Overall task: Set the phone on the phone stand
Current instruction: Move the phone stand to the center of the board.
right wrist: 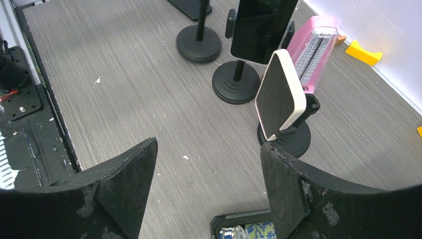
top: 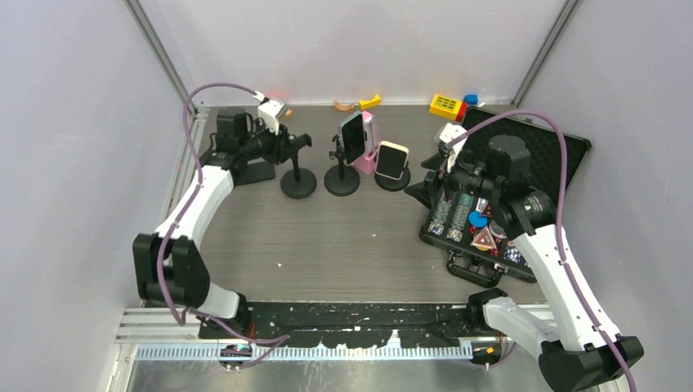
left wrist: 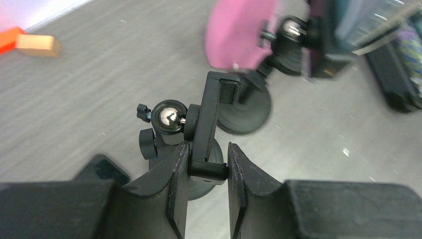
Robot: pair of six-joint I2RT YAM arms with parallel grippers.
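Three stands on round black bases: an empty stand [top: 298, 184], a middle stand [top: 342, 181], a third stand [top: 393, 180]. One dark phone [top: 353, 136], clipped upright in the middle stand, ahead and to the right of the left fingers, straight ahead of the right fingers. One white-rimmed pad [right wrist: 279, 94] on the third stand, just beyond the right-hand fingertip of the right gripper. One pink block [right wrist: 318, 47] behind that pad. One open case [top: 564, 155] of chips just beneath the right fingers.

Left gripper [left wrist: 208, 147]: nearly together, both fingers [left wrist: 174, 174] pressing the lower lip of the empty stand's cradle [left wrist: 209, 107], grasping it. One ball joint [left wrist: 168, 117] just left of the cradle.

Right gripper [right wrist: 209, 149]: spread wide, released, only tabletop [right wrist: 124, 89] and the edge of the chip case showing between its fingers [right wrist: 124, 174].
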